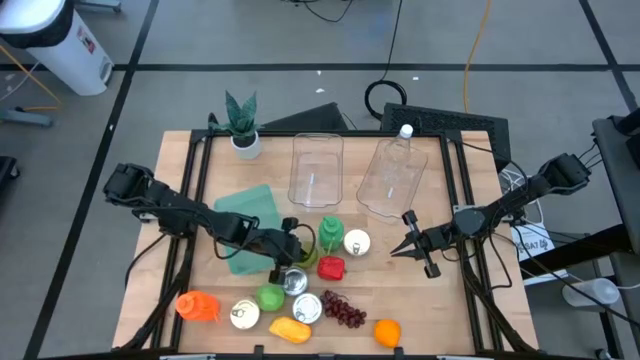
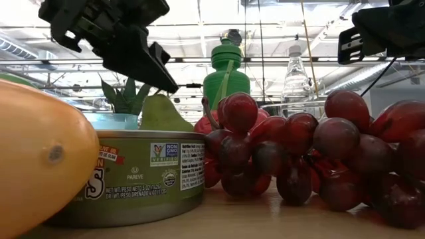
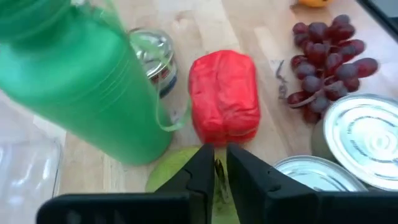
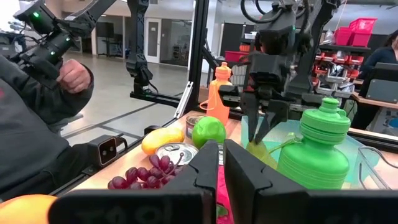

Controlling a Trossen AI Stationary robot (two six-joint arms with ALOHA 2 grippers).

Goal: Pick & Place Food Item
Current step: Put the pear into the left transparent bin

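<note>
A yellow-green pear [image 3: 174, 174] sits on the wooden table just left of the green bottle [image 3: 81, 81] and the red food item [image 3: 224, 96]. My left gripper [image 3: 217, 167] is shut at the pear's top; the right wrist view shows it slanting down over the pear [image 4: 256, 154]. In the low view the pear [image 2: 163, 113] stands upright on the table under the dark fingers. My right gripper [image 1: 408, 247] waits right of the red item, shut, held above the table with nothing in it. My left gripper pinches the pear's thin stem [image 3: 217, 171] between its two fingers at the top of the fruit. The fingers [image 4: 261, 127] come from above, slanting down from the table's left. The pear stands upright with its base on the table.
Red grapes [image 1: 345, 310], an orange [image 1: 387, 332], a yellow fruit [image 1: 288, 328], a green lime [image 1: 270, 297], several tins [image 1: 307, 308] and an orange bottle [image 1: 197, 306] crowd the near side. Two clear containers [image 1: 317, 168] and a potted plant [image 1: 243, 125] stand far; a teal board [image 1: 245, 215] lies left.
</note>
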